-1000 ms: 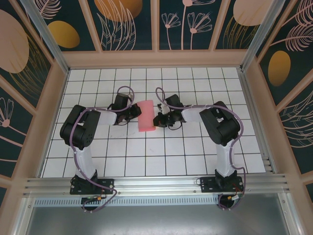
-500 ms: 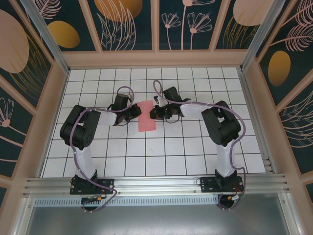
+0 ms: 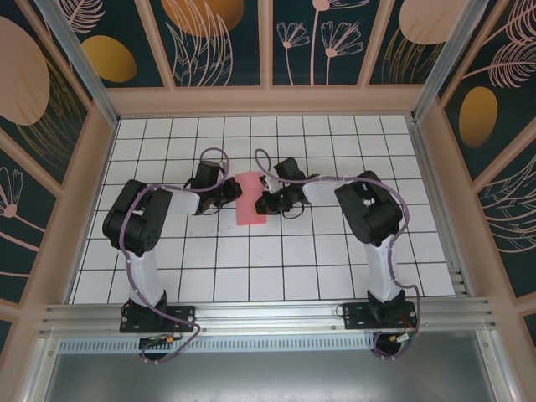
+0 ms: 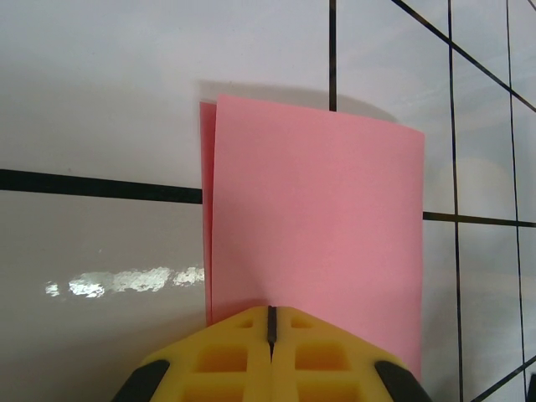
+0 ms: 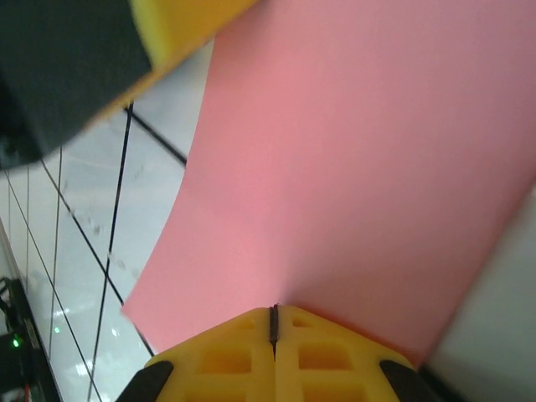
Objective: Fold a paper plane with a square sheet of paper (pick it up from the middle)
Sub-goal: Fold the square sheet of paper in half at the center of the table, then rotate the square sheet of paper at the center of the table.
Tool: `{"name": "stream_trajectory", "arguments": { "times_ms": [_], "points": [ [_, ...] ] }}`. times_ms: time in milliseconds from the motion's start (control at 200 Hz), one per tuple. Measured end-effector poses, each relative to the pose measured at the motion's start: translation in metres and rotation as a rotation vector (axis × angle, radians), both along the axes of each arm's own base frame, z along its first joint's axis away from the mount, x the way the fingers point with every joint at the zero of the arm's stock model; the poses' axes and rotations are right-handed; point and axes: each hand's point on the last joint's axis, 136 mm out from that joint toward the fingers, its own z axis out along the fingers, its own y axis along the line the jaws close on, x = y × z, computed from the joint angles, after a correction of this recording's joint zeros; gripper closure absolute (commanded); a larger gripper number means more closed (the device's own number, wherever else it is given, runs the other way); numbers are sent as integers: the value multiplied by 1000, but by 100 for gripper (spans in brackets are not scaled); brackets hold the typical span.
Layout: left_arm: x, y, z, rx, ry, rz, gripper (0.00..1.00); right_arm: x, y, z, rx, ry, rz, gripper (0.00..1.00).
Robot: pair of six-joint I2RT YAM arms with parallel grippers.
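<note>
The square sheet of paper (image 3: 249, 199) is pink and lies on the white grid table, doubled over into a narrow rectangle. In the left wrist view the paper (image 4: 318, 226) shows two layers, the lower one peeking out along its left edge. My left gripper (image 3: 234, 194) is shut, and its yellow tips (image 4: 270, 311) rest on the sheet's left side. My right gripper (image 3: 266, 201) is shut too, and its tips (image 5: 273, 311) sit on the right side of the paper (image 5: 352, 167). The left gripper's finger (image 5: 176, 25) shows at the top of the right wrist view.
The white tiled table (image 3: 301, 260) is walled by a wooden frame with patterned panels (image 3: 268, 99). Both arm bases stand on the metal rail at the near edge (image 3: 268, 318). Open tiles lie in front of and behind the paper.
The right gripper slid toward the far end of the paper's right side, then came partway back. The paper stayed as it was. The left gripper stayed put.
</note>
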Motion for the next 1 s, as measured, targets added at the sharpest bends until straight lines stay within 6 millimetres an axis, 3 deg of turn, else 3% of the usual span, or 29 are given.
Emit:
{"name": "stream_trajectory", "arguments": {
  "times_ms": [220,450,565,731,856,1001],
  "points": [
    [0,0,0,-4,-4,2,99,-28,-18,-1,-6,-8,37,99],
    [0,-1,2,0,-15,-12,99,-26,-21,14,-12,-13,-4,98],
    [0,-3,4,13,-17,-46,99,-4,-20,37,-4,-81,-74,98],
    [0,-5,5,41,-15,-90,96,57,-8,61,-1,-173,-195,99],
    [-2,-5,5,53,5,-105,93,95,6,57,-18,-195,-239,99],
    [-10,1,10,69,44,-79,90,117,15,33,-69,-170,-255,99]
  ]
}}
